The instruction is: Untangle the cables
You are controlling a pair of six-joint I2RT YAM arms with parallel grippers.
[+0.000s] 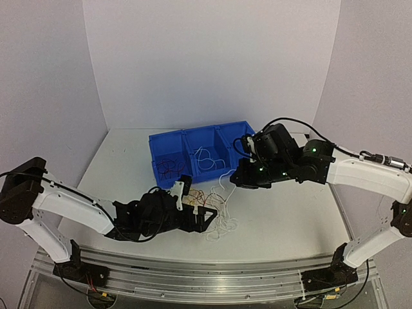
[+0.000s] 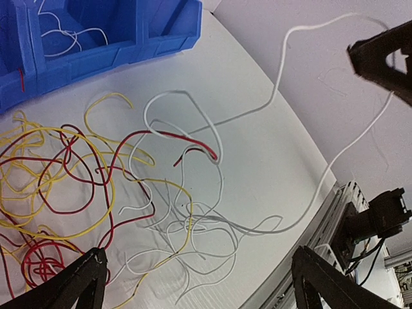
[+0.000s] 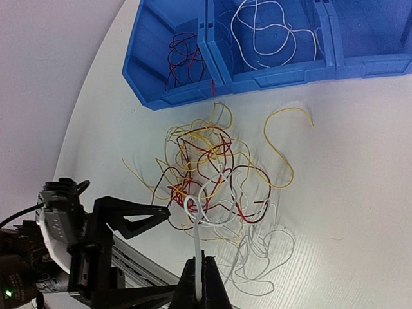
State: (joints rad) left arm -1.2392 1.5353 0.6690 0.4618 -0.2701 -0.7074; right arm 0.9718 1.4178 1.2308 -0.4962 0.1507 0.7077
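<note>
The right gripper (image 3: 199, 273) had its jaws pressed together on a white cable (image 3: 196, 241), which ran from the pinch down into the tangle. It hung above the table (image 1: 129, 161), just in front of the right half of the bin (image 1: 168, 138). The left gripper (image 2: 199, 257) had its jaws spread wide and held nothing. It sat low at the side of the tangle farthest from the bin. The cables (image 1: 212, 206) lay in a loose heap of white, dark red and yellow strands just in front of the bin's middle. Inside the bin, dark red cables (image 1: 170, 168) lay in the left compartment and white cables (image 1: 207, 159) in the middle one.
</note>
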